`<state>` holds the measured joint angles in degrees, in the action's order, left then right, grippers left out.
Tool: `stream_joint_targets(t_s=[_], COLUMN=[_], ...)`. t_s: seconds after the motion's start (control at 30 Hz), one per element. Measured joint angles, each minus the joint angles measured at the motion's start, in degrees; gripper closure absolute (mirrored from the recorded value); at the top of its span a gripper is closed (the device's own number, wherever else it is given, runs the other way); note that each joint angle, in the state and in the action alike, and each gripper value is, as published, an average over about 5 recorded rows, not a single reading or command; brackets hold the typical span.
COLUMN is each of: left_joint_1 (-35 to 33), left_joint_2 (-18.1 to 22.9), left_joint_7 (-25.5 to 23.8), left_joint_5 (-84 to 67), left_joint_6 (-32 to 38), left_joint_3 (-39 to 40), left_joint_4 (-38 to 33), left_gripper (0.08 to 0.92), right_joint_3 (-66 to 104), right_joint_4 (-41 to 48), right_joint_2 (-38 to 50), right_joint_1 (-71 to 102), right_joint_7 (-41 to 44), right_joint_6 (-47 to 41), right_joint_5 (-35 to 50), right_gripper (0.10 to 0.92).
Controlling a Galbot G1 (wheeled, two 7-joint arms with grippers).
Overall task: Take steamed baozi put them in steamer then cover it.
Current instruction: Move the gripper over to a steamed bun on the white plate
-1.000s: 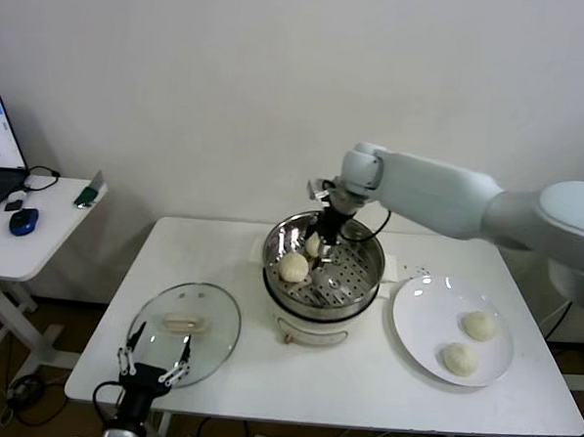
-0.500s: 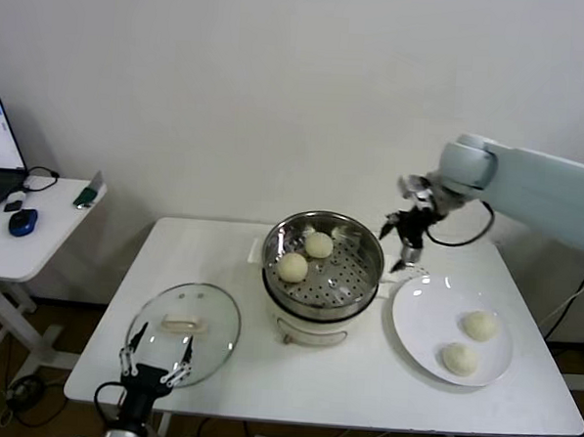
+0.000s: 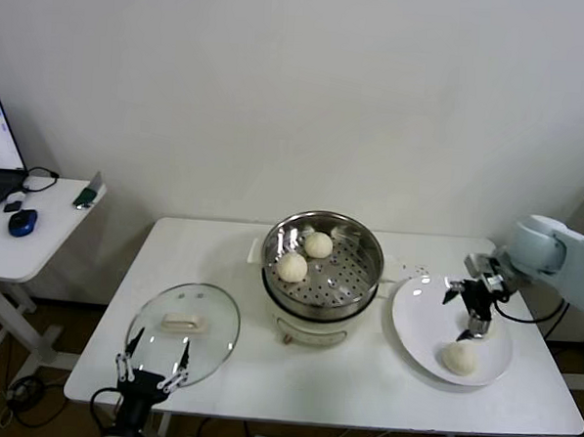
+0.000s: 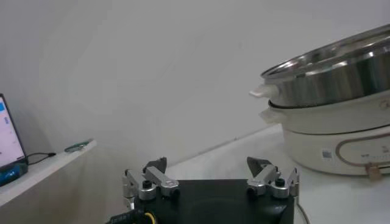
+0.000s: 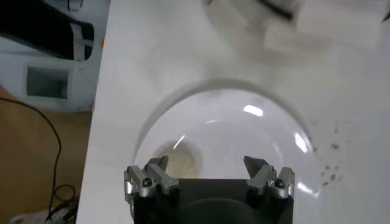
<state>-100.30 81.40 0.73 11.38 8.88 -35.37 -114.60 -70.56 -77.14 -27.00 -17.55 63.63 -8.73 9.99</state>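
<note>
Head camera overlooks table (image 3: 362, 379); wrist cameras sit low, seemingly close.

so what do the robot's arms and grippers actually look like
The right arm has a smooth, rounded pale grey-white shell with a black cable looping near the wrist. The right gripper is black with silvery metal finger links. The left gripper matches: a black block body, two silver hinged fingers fixed with dark screws and ending in dark tips, and a cable trailing below it.
</note>
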Motion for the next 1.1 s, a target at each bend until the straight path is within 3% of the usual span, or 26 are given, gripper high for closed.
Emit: stream_joint_targets(t_s=[0.33,0.9,1.1], left_joint_1=[-0.28,-0.11,0.01], left_joint_2=[0.33,0.42,0.4], left_joint_7=[0.06,0.08,0.09], left_joint_5=[0.55,0.73,0.79], left_joint_6=[0.07,-0.01,-0.09], left_joint_3=[-0.16,-0.41,-0.44], left_joint_4=[0.49,1.23,1.28], left_gripper=[0.177,0.177,0.177], right_joint_3=[6.36,9.29,9.37], right_joint_4=[2.83,7.37,8.29], right_joint_2=[-0.01,-4.81,-5.73], right_joint_1=[9.48,14.02,14.02], right_joint_7=[-0.19,0.13,0.6], right_joint_6=[0.88,1.65,2.01], right_joint_5=[-5.92,-8.61,-8.94], right_gripper=[0.203,0.203,0.271])
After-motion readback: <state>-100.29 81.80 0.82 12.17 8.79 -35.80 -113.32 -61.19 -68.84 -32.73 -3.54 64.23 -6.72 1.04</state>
